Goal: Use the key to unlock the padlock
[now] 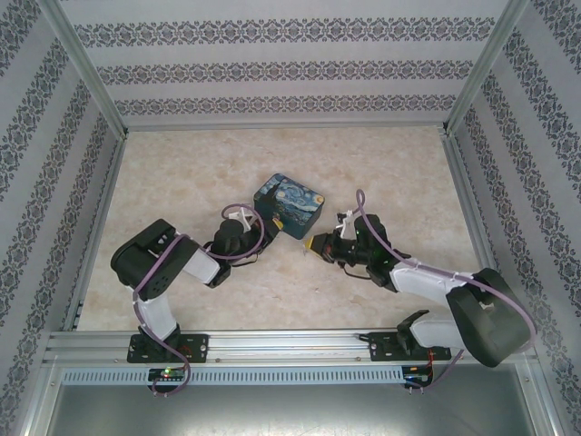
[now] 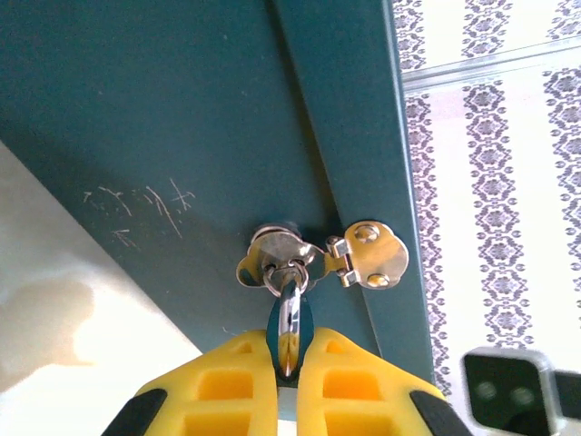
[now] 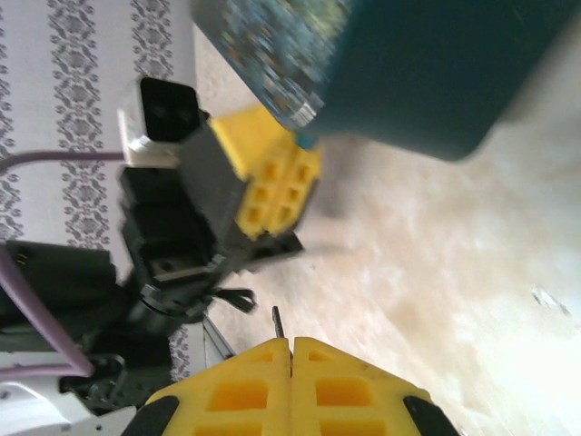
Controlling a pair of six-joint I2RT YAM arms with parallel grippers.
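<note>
On my left side, the left gripper [image 2: 289,361] is clamped on the padlock [image 2: 289,320], its yellow fingers [image 2: 227,386] pressed in from both sides so that only the silvery shackle and a sliver of blue body show between them. The padlock hangs from the staple of the hasp [image 2: 368,256] on the dark side wall of the painted box [image 1: 292,203], so I judge this grip is there to hold the lock from swinging when the key goes in. The box sits mid-table [image 1: 390,182], between the two arms. To the right, the right gripper [image 3: 291,352] is pinched together on the key [image 3: 276,319], whose dark tip sticks out just past the fingertips, held that way to leave a blade free to enter the lock. This gripper sits near the left one but apart from it, facing it. I cannot see the keyhole, so lining up comes next.
</note>
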